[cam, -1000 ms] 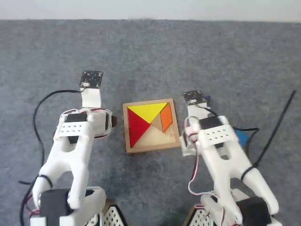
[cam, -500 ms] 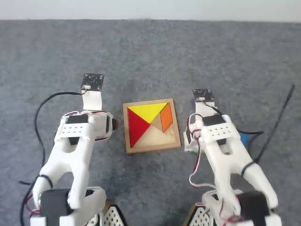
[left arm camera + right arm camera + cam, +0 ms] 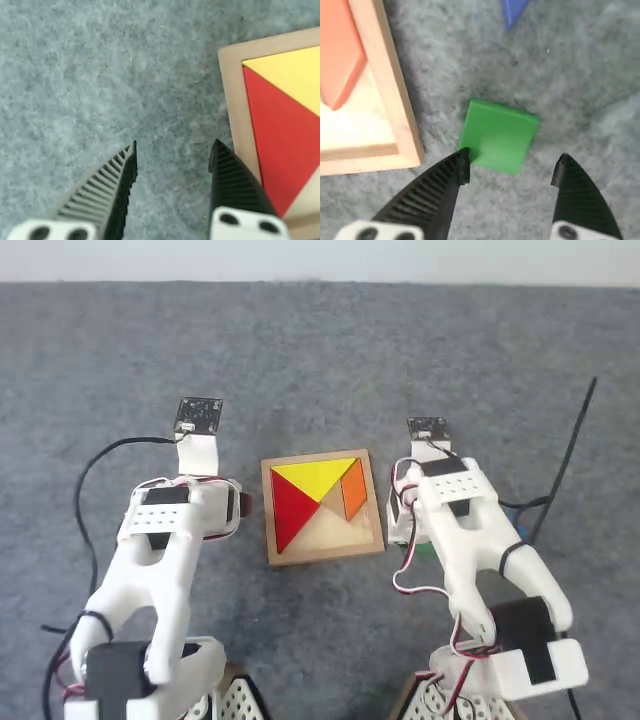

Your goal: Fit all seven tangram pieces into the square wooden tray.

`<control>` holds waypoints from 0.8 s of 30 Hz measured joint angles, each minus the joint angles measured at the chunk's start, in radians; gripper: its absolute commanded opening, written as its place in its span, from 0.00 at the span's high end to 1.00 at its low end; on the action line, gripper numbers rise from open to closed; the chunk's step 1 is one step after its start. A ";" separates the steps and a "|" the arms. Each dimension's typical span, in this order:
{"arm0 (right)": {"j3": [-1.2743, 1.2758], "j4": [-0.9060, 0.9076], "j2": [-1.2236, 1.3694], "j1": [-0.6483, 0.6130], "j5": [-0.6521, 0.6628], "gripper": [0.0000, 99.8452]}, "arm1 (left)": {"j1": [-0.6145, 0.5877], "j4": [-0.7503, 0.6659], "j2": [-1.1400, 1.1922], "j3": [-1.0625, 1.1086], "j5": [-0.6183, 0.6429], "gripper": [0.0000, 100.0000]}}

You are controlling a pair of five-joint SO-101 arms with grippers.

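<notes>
Just right of the wooden tray [image 3: 395, 115], the right gripper [image 3: 514, 157] is hanging wide open over a green square [image 3: 499, 135] lying on the grey table [image 3: 580, 75] (a blue piece [image 3: 512, 10] is lying just beyond it). The left gripper [image 3: 175, 145], less widely spread, is hovering at the tray's opposite edge. A red triangle [image 3: 290, 508], a yellow triangle [image 3: 314, 478] and an orange piece [image 3: 353, 488] are sitting inside the tray.

The square wooden tray [image 3: 325, 551] lies flat on the grey mat [image 3: 480, 360]. Inside it lie a yellow triangle [image 3: 315, 477], a red triangle [image 3: 288, 508] and an orange piece [image 3: 353, 488]. A green square [image 3: 499, 135] lies flat just outside the tray. A blue piece [image 3: 512, 9] lies near the green square.
</notes>
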 measured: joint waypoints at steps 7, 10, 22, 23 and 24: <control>-0.080 0.038 -0.006 -0.003 -0.015 0.73 | 0.052 -0.003 0.000 0.031 0.000 0.77; -0.117 0.044 0.023 -0.003 -0.040 0.73 | 0.077 -0.003 0.000 0.032 0.000 0.77; -0.295 0.052 0.336 -0.005 -0.071 0.90 | 0.075 -0.003 0.000 0.032 0.000 0.77; -0.299 0.052 0.338 0.002 -0.071 0.91 | 0.075 -0.003 0.000 0.032 0.000 0.77; -0.301 0.057 0.336 0.005 -0.071 0.92 | 0.075 -0.003 0.000 0.032 0.000 0.77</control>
